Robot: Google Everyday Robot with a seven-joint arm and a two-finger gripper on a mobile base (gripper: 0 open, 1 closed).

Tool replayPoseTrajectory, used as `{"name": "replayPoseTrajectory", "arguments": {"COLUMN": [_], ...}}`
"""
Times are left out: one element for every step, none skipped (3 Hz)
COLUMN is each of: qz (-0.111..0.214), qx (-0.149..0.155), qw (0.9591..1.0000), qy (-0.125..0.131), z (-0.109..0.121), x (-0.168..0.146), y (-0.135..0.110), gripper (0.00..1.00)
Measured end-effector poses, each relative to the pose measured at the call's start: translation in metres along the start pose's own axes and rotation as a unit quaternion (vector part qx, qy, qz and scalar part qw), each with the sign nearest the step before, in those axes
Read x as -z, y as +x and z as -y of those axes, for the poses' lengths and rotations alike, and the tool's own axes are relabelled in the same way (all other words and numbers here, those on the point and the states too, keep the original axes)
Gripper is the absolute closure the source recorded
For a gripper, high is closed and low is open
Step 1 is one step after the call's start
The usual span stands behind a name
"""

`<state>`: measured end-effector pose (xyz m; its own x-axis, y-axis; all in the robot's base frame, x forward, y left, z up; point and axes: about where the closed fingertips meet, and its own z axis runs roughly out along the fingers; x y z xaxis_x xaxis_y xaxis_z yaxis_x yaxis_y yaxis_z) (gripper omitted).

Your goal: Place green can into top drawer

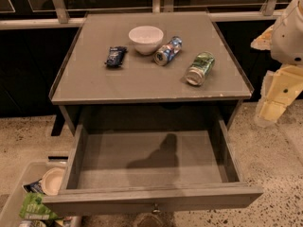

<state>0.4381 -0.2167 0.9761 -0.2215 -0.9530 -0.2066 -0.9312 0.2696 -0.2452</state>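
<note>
The green can (200, 68) lies on its side on the right part of the grey cabinet top (142, 79), silver end toward me. The top drawer (151, 162) is pulled fully out below it, its flat grey floor bare, with the small knob (155, 208) at the front. My arm stands at the right edge of the view, beside the cabinet. My gripper (269, 113) hangs there at the arm's lower end, right of the drawer's corner and well clear of the can. It holds nothing that I can see.
On the cabinet top are a white bowl (146, 38), a blue, red and silver can (168, 51) on its side and a dark blue packet (115, 56). A bin (33, 197) with a bowl and a green bag stands on the floor at lower left. A railing runs behind.
</note>
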Motion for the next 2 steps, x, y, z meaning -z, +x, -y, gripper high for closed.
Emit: {"name": "replayPoseTrajectory", "arguments": {"qz": [0.0,0.005], "qx": [0.0,0.007], "qw": [1.0,1.0], "qy": [0.0,0.005], "z": [0.0,0.0045], "x": [0.0,-0.0001], "y": [0.0,-0.0008], "gripper": [0.0,0.0]}}
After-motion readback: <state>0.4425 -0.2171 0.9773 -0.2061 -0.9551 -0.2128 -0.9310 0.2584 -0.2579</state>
